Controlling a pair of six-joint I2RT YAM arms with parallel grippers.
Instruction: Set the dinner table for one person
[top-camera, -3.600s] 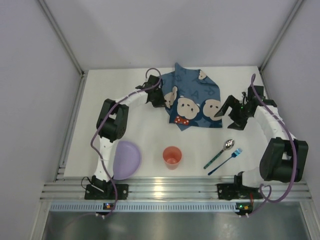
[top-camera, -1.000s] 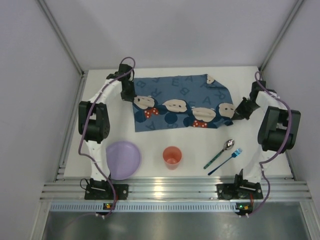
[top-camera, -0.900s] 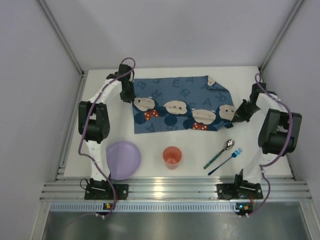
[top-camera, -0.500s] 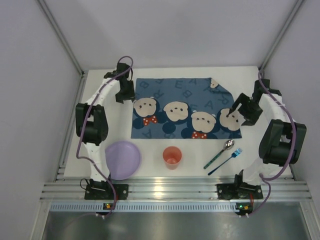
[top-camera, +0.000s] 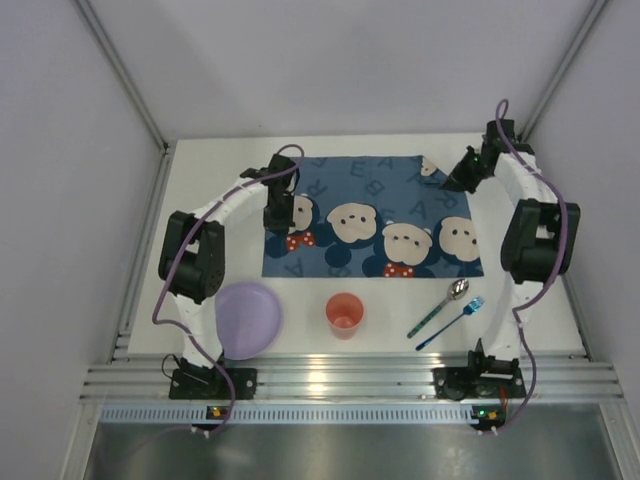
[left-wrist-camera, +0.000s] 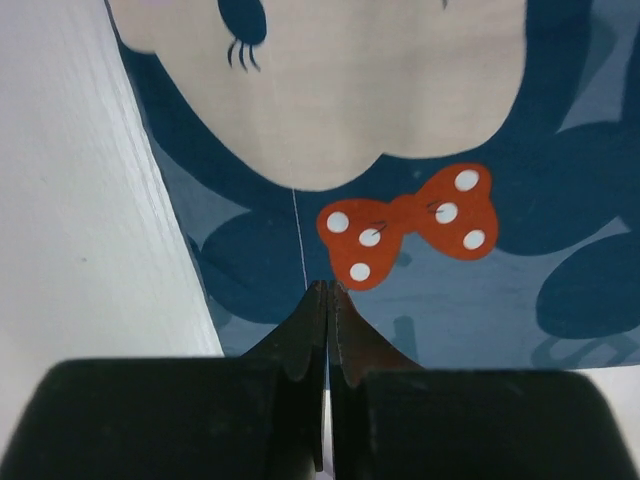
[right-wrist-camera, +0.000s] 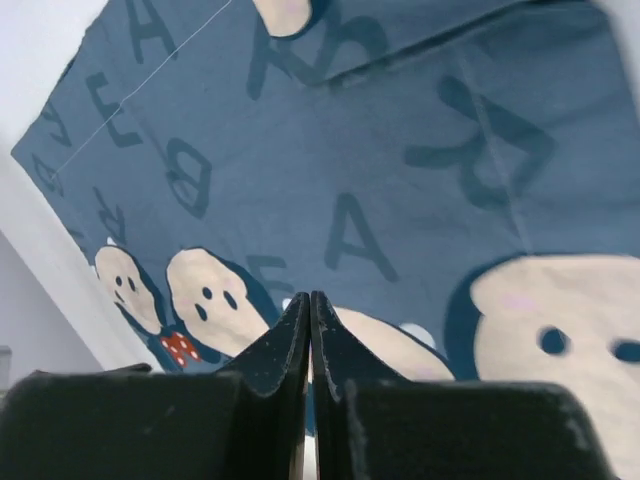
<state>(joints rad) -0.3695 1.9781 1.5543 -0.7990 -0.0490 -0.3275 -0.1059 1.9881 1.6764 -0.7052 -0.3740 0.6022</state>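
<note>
The blue mouse-print placemat (top-camera: 372, 215) lies spread flat on the white dinner table (top-camera: 200, 180), with one small corner folded over at its far right (top-camera: 430, 165). My left gripper (top-camera: 279, 218) hovers over the mat's left part, shut and empty; in the left wrist view its tips (left-wrist-camera: 328, 288) point at a red dotted bow (left-wrist-camera: 410, 220). My right gripper (top-camera: 455, 181) hangs over the mat's far right corner, also shut on nothing (right-wrist-camera: 309, 297). The folded flap (right-wrist-camera: 400, 40) shows ahead of it.
A purple plate (top-camera: 247, 318) sits near left, an orange cup (top-camera: 344, 314) near centre. A spoon (top-camera: 440, 305) and a blue fork (top-camera: 452, 322) lie near right. A ribbed aluminium rail (top-camera: 340, 375) runs along the near edge; grey walls enclose three sides.
The placemat was drawn out and laid flat, then released. My left gripper moved from the far left corner onto the mat; my right gripper moved from the right edge to the far right corner.
</note>
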